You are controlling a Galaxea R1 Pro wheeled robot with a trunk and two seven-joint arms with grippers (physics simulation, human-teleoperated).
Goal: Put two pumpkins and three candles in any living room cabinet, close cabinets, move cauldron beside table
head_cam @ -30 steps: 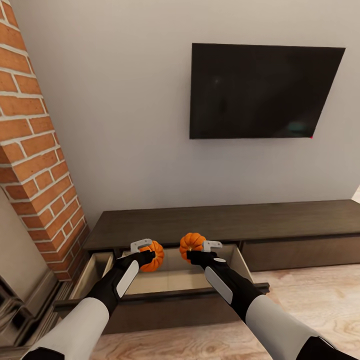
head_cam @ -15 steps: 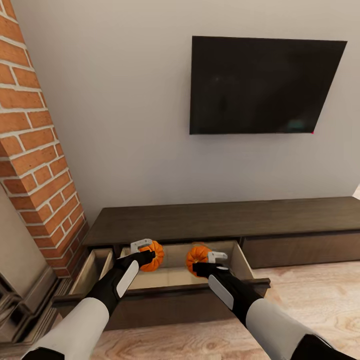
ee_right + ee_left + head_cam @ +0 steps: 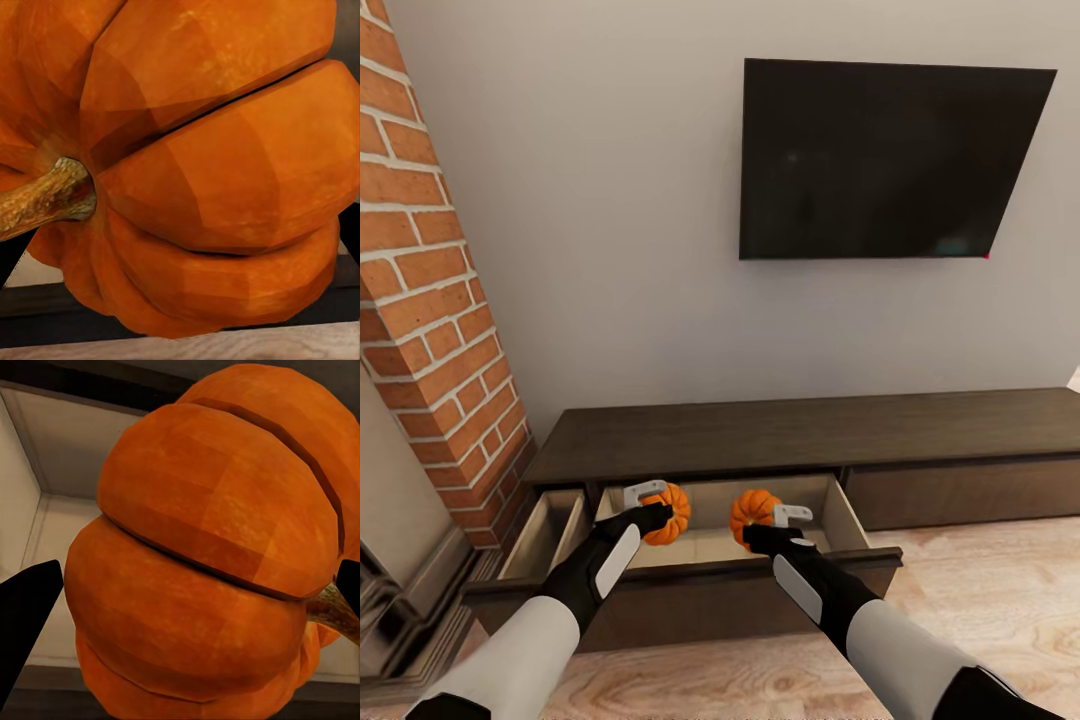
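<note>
Each arm pinches a pumpkin over the open drawer (image 3: 710,545) of the cabinet (image 3: 800,435), the left gripper (image 3: 657,503) clamping the left pumpkin (image 3: 668,512) and the right gripper (image 3: 775,525) the right pumpkin (image 3: 753,514), poised for dropping them inside

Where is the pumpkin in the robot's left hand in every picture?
Head view: the left pumpkin sits low and left of centre, pinched by the left gripper over the open drawer.
Left wrist view: the same pumpkin looms huge between dark fingertips.
Right wrist view: that is the other pumpkin.
Shared landmark: the drawer's pale inside.
</note>
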